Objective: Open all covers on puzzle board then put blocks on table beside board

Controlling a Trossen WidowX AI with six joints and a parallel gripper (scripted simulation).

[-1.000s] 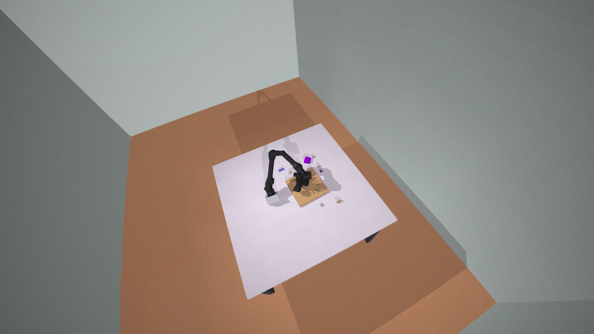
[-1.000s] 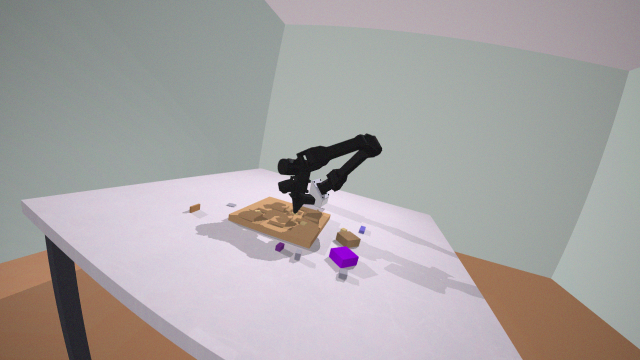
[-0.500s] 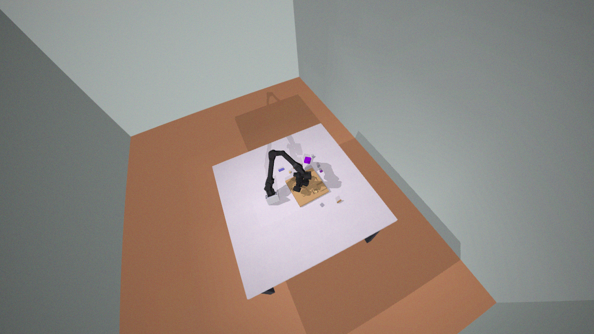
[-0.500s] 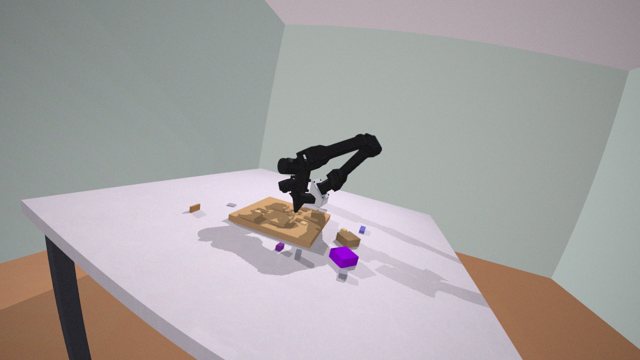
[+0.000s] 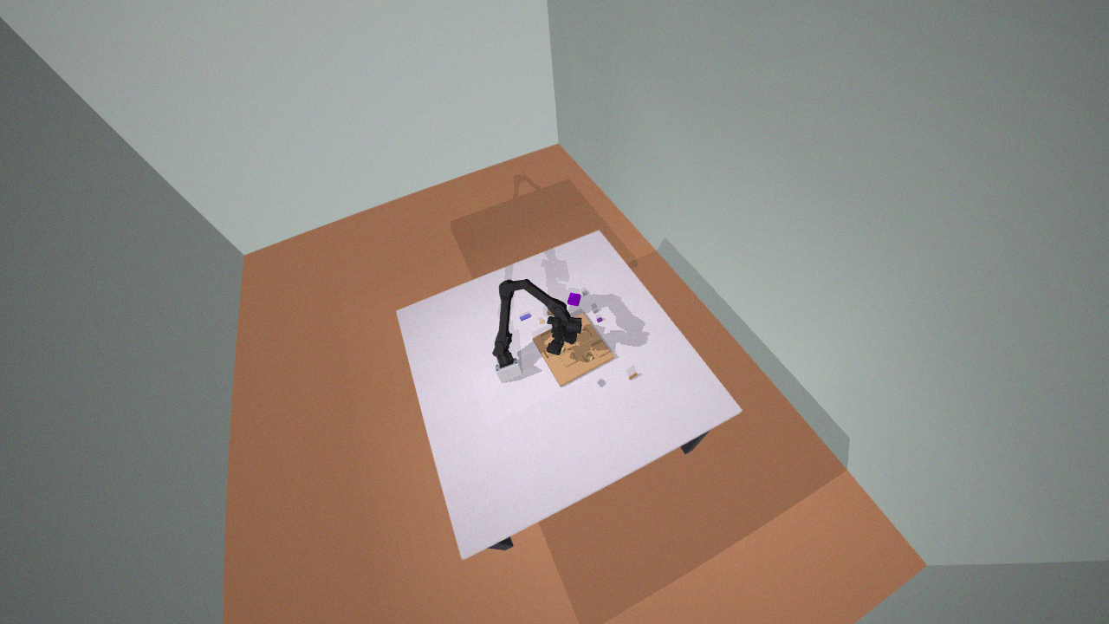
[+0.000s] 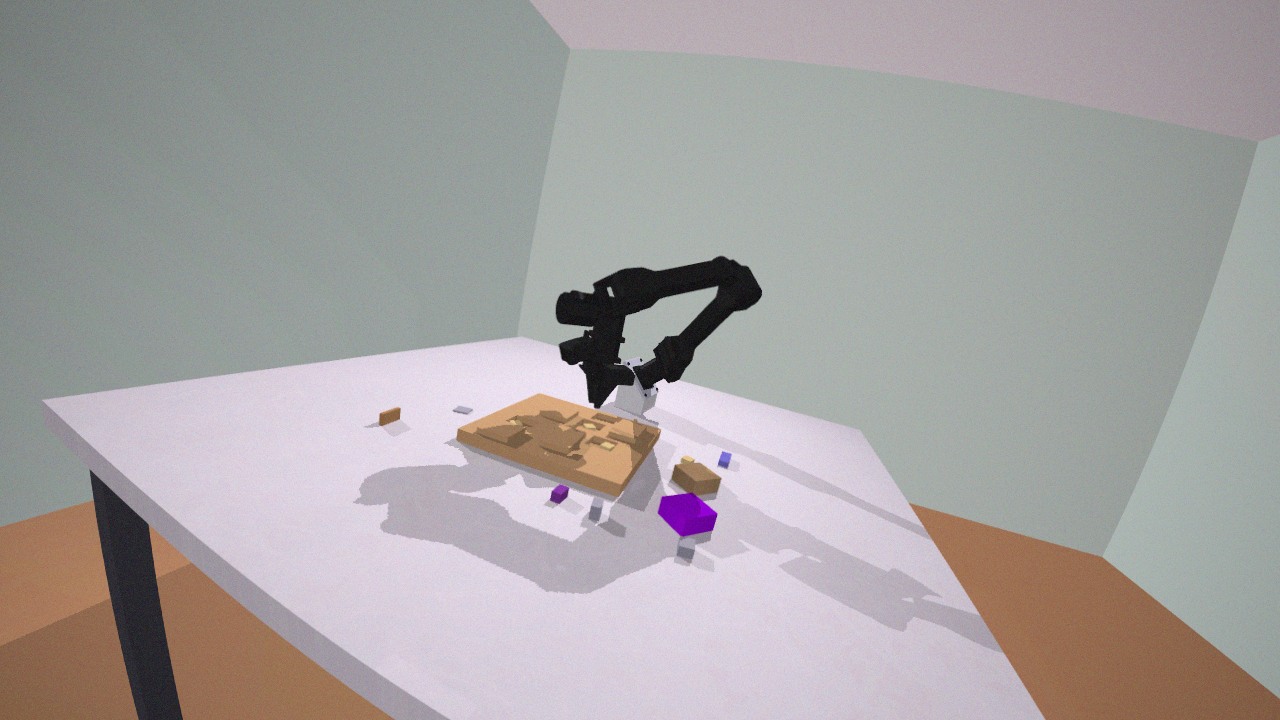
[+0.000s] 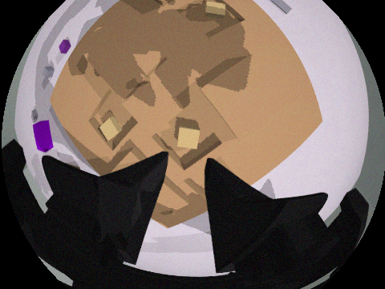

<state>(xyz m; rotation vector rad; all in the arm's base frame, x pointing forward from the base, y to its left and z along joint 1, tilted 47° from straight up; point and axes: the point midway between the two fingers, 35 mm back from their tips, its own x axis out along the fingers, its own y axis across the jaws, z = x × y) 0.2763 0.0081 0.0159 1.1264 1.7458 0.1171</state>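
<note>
The wooden puzzle board [image 5: 564, 375] [image 6: 617, 479] [image 7: 289, 104] lies on the table. In the wrist view three pale yellow blocks show in uncovered wells: one block [image 7: 188, 137] in the middle, a second block [image 7: 111, 128] to its left, and a third block [image 7: 216, 8] at the top edge. Wooden covers lie beside these wells, hard to tell from the board in the shadow. My gripper [image 7: 187, 160] [image 6: 597, 405] is partly open, with nothing between its fingers. It points down above the board, its tips just short of the middle block in the wrist view.
A bright purple block [image 5: 573, 298] [image 6: 687, 514] [image 7: 42, 136], a brown block [image 6: 696, 478], a small purple block [image 6: 559, 493] [image 7: 64, 46], a blue piece [image 5: 524, 316] [image 6: 724, 459] and small grey pieces lie around the board. An orange-brown piece [image 5: 634, 375] [image 6: 389, 416] stands farther off.
</note>
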